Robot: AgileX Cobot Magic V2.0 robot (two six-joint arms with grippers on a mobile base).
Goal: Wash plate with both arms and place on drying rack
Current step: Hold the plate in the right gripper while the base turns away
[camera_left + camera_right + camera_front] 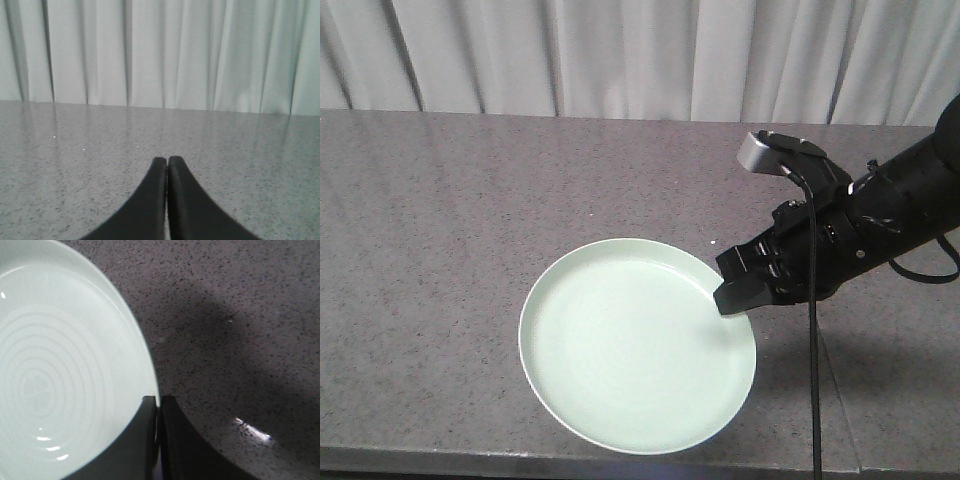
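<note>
I see the plate held tilted above the counter, my right gripper pressed closed against the plate's right rim and clearly nearer, while my left gripper, also closed, has no plate in its view.

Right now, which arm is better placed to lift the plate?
Right. The right pincer straddles the rim of the mint-green plate, one finger inside, one outside, apparently closed on it. The left pincer is shut over speckled counter, and its wrist view shows no plate.
</note>
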